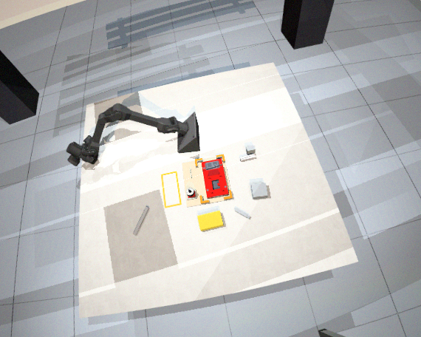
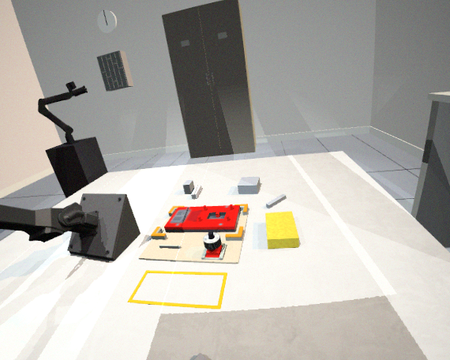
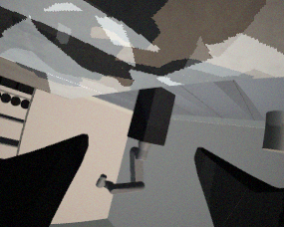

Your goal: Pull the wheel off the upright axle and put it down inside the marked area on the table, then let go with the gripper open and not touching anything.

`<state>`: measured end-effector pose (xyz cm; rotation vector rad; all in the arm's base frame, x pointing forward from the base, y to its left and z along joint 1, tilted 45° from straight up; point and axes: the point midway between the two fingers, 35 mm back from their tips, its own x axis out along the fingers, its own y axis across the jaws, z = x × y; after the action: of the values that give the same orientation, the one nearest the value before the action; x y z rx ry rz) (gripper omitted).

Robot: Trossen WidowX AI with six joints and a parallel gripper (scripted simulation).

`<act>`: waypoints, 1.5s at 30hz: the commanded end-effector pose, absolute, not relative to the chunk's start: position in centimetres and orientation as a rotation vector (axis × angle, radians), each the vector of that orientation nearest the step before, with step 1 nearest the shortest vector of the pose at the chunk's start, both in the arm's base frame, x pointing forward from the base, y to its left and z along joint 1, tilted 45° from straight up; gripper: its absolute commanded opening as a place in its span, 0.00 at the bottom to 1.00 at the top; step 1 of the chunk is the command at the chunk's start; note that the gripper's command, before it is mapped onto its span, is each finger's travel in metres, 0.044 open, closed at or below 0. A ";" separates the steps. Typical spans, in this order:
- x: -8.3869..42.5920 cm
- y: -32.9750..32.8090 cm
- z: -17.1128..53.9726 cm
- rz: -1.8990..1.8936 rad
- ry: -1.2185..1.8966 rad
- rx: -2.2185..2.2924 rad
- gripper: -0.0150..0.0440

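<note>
The wheel (image 1: 192, 191) (image 2: 212, 242), black with a white rim, sits over a small red stand at a corner of the beige board. A dark stub sticks up from its top; the rest of the axle is hidden. The marked area is a yellow rectangular outline (image 1: 163, 190) (image 2: 186, 272) on the table beside the board, with nothing inside it. My gripper (image 3: 142, 147) is open, with nothing between its fingers. In the top view it is raised at the table's left edge, far from the wheel. It is out of view in the exterior view.
A red plate (image 1: 215, 172) (image 2: 198, 223) lies on the board (image 1: 187, 182) (image 2: 190, 254) between orange corner brackets. A thin grey pin (image 2: 170, 247) lies near the wheel. A yellow block (image 1: 210, 221) (image 2: 282, 229), a grey block (image 1: 258, 188) (image 2: 249, 185) and several smaller grey pieces lie around the board.
</note>
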<state>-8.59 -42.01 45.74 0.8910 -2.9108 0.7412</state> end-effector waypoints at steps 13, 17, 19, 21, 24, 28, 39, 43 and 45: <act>5.2 -45.2 41.6 1.106 -2.849 1.532 0.76; 11.2 -45.2 39.3 1.162 -2.836 1.769 0.76; 13.3 -45.0 38.5 1.177 -2.832 1.848 0.76; 14.6 -44.7 37.9 1.194 -2.836 1.896 0.76; 17.6 -43.9 36.2 1.218 -2.853 2.008 0.76; 21.9 -42.1 33.8 1.242 -2.885 2.161 0.76; 32.5 -35.6 25.0 1.322 -3.143 2.423 0.76; 35.6 -31.8 21.4 1.353 -3.284 2.429 0.76; 36.7 -29.9 19.9 1.362 -3.358 2.409 0.76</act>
<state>33.74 -34.08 23.19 2.4148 -3.2051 1.3339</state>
